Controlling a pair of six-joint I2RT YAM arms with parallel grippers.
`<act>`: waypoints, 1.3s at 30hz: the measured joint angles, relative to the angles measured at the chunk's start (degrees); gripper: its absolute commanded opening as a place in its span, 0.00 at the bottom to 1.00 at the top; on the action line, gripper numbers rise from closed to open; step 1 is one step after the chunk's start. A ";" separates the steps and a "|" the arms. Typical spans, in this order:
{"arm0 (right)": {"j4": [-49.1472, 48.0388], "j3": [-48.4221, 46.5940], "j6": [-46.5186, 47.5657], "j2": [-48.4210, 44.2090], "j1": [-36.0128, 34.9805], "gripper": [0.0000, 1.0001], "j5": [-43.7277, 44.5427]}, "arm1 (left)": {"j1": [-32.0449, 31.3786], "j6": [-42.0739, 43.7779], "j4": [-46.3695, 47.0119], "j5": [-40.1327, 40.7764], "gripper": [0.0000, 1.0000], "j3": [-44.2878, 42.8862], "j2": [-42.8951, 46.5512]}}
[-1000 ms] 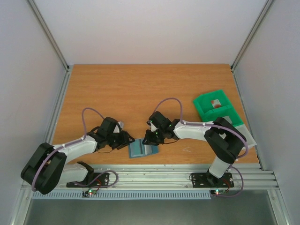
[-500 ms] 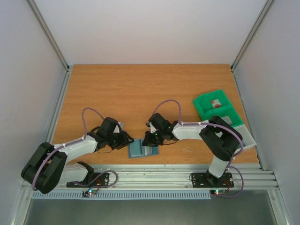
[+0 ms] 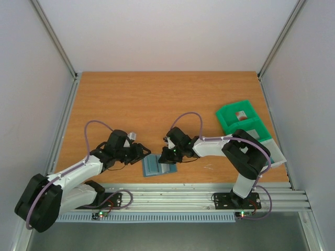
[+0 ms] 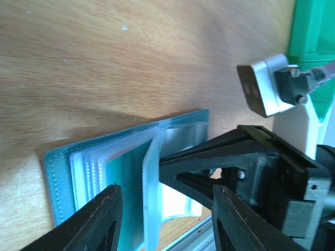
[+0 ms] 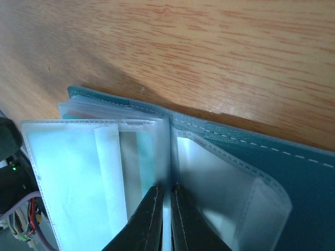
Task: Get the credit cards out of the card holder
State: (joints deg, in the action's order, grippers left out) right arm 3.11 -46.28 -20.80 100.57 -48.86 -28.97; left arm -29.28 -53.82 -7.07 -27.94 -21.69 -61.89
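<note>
Right wrist view: I see right fingers (image 5: 147,219) pinching a clear sleeve (image 4: 151,183) of the card holder (image 5: 293,172), left fingers (image 4: 99,219) parted.

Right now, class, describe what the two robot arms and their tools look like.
Both the left arm and right arm have white links between bulky black joints. A thin purple cable loops along each. The left tool and right tool are black, with flat tapered fingers. Small red and green lights glow at the bases.
</note>
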 measured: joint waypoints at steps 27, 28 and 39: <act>-1.95 1.07 -1.33 0.00 0.00 0.06 0.04 | -1.92 -4.31 7.30 -2.99 0.41 -0.04 -7.15; -2.21 1.20 -1.38 0.00 0.00 0.06 0.04 | -2.12 -4.44 7.50 -3.02 0.42 -0.04 -7.54; -2.82 1.46 -1.46 0.00 0.00 0.06 0.04 | -4.15 -3.80 1.68 -0.39 0.52 -2.71 -1.38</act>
State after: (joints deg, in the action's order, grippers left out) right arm 0.30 -44.82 -22.26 100.57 -48.86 -28.93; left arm -33.43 -57.63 -5.39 -28.34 -24.40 -63.26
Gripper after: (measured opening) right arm 0.057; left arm 0.517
